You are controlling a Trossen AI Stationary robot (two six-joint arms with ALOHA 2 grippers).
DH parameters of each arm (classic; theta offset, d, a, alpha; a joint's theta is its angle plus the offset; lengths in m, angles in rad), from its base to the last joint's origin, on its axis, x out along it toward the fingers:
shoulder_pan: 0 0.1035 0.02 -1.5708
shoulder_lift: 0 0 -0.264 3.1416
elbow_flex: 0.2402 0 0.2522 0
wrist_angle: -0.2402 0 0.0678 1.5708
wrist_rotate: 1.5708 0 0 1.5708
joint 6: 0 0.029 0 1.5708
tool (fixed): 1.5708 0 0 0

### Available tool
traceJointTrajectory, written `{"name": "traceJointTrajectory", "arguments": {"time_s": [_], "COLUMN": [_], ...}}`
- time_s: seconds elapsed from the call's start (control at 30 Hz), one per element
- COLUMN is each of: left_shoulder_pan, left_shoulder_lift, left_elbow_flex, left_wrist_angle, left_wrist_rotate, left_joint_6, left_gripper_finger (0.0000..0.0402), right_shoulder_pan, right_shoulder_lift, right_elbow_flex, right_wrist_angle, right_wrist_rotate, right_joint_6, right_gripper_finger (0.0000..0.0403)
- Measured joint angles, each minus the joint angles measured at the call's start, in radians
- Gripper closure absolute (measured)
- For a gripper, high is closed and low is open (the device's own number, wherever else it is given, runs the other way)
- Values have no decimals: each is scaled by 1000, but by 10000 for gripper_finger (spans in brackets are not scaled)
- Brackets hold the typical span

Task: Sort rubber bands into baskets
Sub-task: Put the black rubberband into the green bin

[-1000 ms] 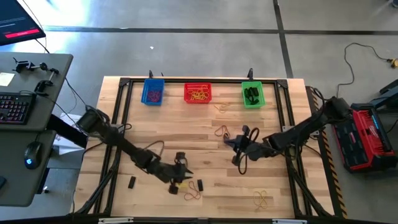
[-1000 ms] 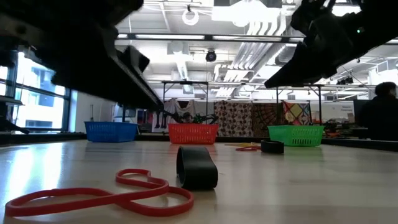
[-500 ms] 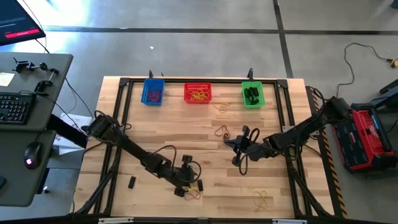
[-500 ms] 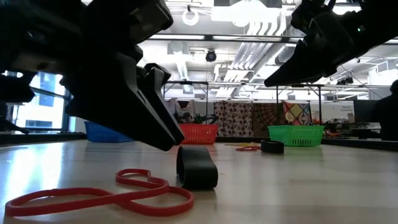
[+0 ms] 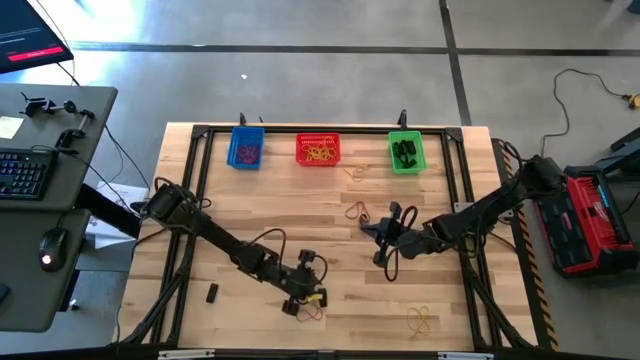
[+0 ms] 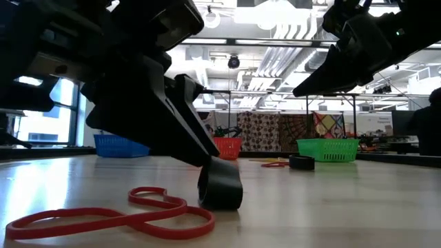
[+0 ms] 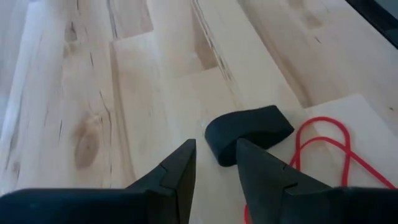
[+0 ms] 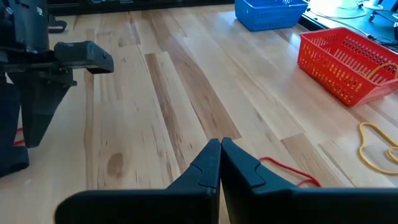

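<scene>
Three baskets stand in a row along the far edge of the tabletop (image 5: 330, 215): the blue basket (image 5: 246, 148), the red basket (image 5: 319, 150) and the green basket (image 5: 405, 152). In the high view the red one holds thin yellowish loops and the green one holds dark pieces.

The left end effector (image 7: 214, 163) is low over the near part of the tabletop, next to a short thick dark band (image 7: 247, 132). Its two fingers (image 7: 182, 171) stand a little apart with a narrow gap, and nothing is between them. The dark band lies just in front of the fingertips, and one of them seems to touch its edge; in the low view the finger comes down onto the top of this band (image 6: 220, 186). A thin red loop (image 6: 110, 215) lies on the wood just beside the dark band, on the near side.

The right end effector (image 8: 219, 149) is above the middle of the tabletop, its fingers pressed fully together and holding nothing. Near it lie a thin red band (image 8: 289, 171) and a yellow band (image 8: 379, 142). More thin loops (image 5: 421, 320) lie near the front right edge, well apart from both arms.
</scene>
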State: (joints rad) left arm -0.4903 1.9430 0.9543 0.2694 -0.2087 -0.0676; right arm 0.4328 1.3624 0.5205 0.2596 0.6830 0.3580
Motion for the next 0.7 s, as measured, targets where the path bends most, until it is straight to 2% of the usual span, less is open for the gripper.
{"name": "traceJointTrajectory", "arguments": {"time_s": [0.27,0.43,0.7], "left_shoulder_pan": [6,34,40], "left_shoulder_lift": [9,42,38], "left_elbow_flex": [0,-1,-1], "left_wrist_angle": [23,57,67], "left_wrist_rotate": [37,122,141], "left_joint_6": [29,29,53], "left_gripper_finger": [293,296,339], "right_shoulder_pan": [0,0,0], "right_shoulder_lift": [0,0,0], "right_elbow_flex": [0,0,0], "right_wrist_angle": [0,-2,-8], "right_wrist_rotate": [-2,-2,-2], "right_joint_6": [0,0,0], "right_gripper_finger": [403,403,403]}}
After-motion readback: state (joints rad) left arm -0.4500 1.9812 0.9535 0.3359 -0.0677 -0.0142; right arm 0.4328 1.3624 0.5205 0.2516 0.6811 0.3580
